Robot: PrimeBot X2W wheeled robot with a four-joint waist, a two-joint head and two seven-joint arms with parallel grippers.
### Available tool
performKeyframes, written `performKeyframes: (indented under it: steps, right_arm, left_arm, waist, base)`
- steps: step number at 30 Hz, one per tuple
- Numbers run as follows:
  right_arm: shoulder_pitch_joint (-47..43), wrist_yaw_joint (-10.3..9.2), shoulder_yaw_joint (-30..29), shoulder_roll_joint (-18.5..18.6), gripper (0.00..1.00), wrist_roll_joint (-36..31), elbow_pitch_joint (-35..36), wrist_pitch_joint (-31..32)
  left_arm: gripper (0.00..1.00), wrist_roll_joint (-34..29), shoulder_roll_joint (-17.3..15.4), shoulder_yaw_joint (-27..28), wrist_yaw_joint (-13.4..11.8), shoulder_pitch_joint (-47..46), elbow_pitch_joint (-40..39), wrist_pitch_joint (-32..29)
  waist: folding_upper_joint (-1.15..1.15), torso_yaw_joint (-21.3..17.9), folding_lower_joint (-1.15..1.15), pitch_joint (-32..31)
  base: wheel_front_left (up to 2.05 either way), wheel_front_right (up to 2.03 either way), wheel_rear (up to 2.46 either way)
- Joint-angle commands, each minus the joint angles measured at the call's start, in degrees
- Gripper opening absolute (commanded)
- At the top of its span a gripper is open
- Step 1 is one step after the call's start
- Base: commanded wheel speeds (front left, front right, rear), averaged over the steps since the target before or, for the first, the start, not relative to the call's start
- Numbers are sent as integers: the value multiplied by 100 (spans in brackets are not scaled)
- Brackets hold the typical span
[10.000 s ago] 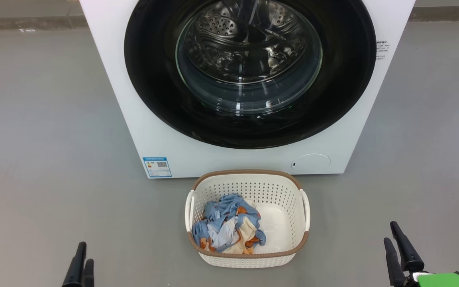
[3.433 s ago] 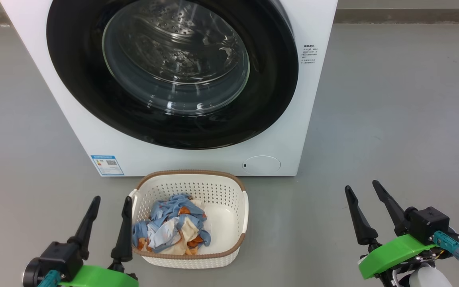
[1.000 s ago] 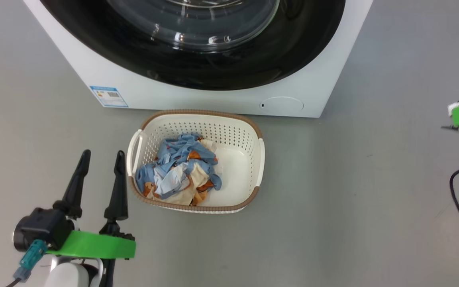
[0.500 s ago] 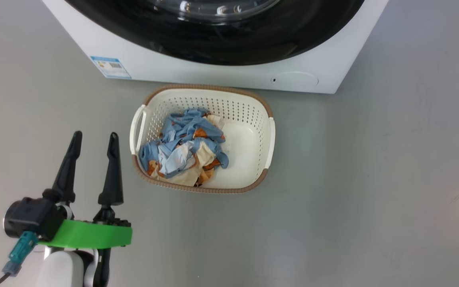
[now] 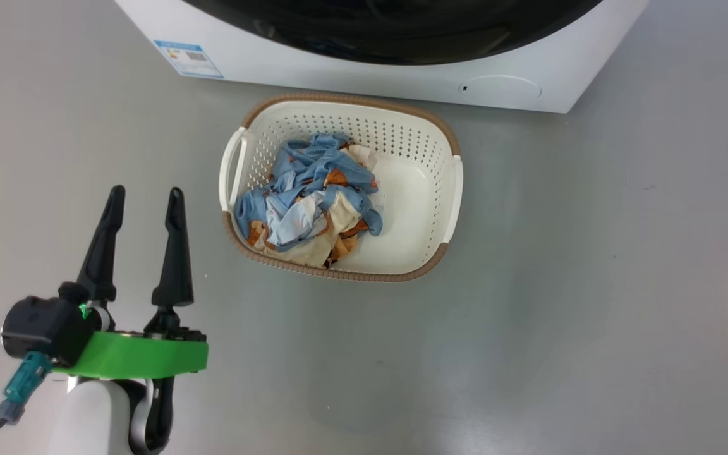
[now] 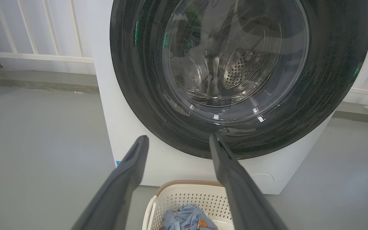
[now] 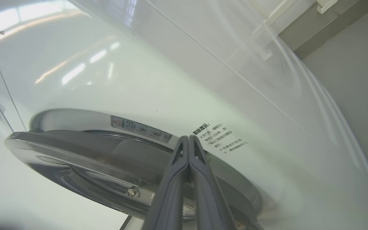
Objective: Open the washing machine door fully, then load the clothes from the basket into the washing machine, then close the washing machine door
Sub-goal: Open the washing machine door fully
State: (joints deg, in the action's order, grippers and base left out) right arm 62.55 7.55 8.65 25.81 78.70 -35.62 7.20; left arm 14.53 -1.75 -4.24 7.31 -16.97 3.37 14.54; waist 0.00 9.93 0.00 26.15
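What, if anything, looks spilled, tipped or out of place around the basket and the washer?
Nothing stands out. The basket sits upright on the floor in front of the washing machine, and the clothes are all inside it, bunched toward one side.

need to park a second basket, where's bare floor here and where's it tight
Widest bare floor lies right of the basket; the floor on its near side is bare too. Inside the basket, the right half is free beside the clothes. Tight: the strip between basket and washing machine, and between basket and left gripper.
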Motion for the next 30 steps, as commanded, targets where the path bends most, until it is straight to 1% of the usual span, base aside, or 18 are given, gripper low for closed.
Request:
performKeyframes:
  steps: [1,8,16,30]
  right_arm:
    - [83,-6,55,16,0,38,117,46]
    - [535,-6,86,-39,0,399,-188,580]
    - [932,-6,-35,-154,0,931,-512,1251]
    - [1577,-6,129,-239,0,933,-1214,1772]
  left_arm:
    - [100,69,-113,158,18,-85,-140,46]
    - [100,134,-113,136,18,-122,-122,46]
    - [100,197,-113,69,-6,-151,-101,46]
    - [100,367,-113,-54,-70,-211,-90,46]
  waist:
    - [0,63,0,62]
    - [0,180,0,158]
    - [0,264,0,237]
    - [0,389,0,404]
  base:
    - [0,0,0]
    - [0,0,0]
    - [0,0,0]
    - [0,0,0]
